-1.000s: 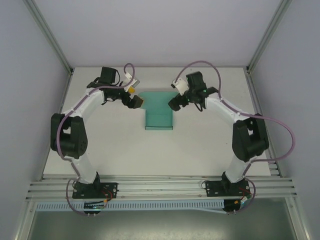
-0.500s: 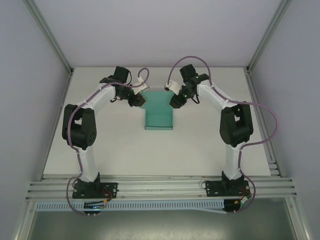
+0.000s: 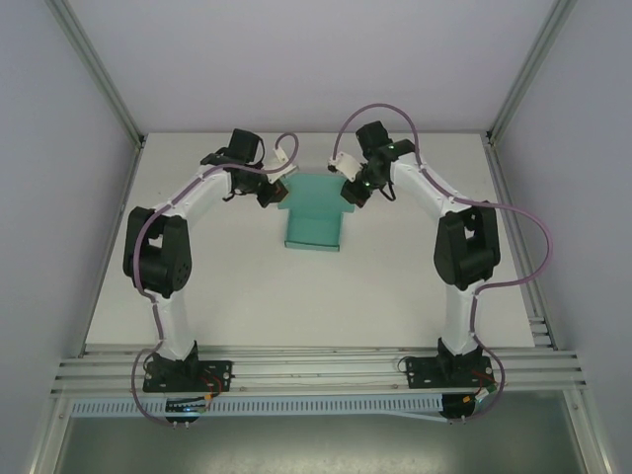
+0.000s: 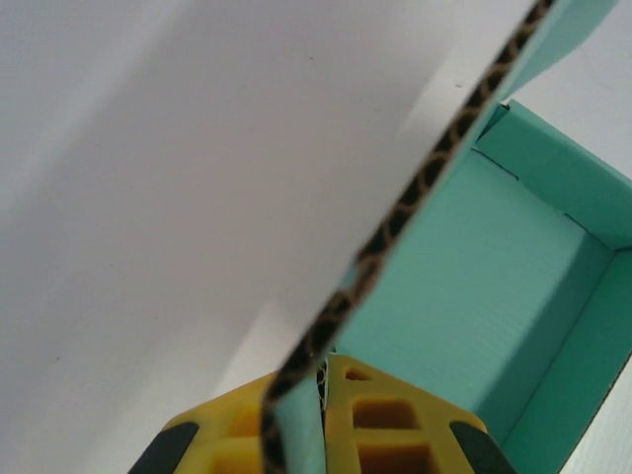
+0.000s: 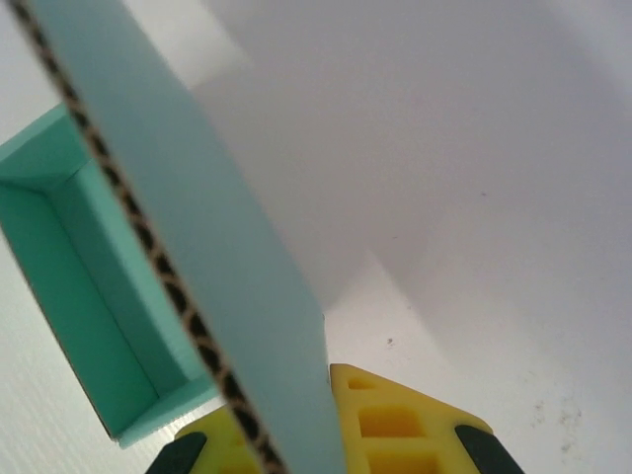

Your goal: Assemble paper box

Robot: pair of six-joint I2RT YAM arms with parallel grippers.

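The teal-green corrugated-card paper box is lying far-centre on the white table. The left pincer and right pincer are clenching its opposite side flaps. Judging by its thin card, it is handling light and easily creased, so flap-edge grips are suiting it.

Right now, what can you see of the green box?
The paper box is teal-green corrugated card, its dark wavy core showing at cut edges. It lies on the table as an open tray with low walls. The left gripper pinches a flap on one side, the right gripper one on the other.
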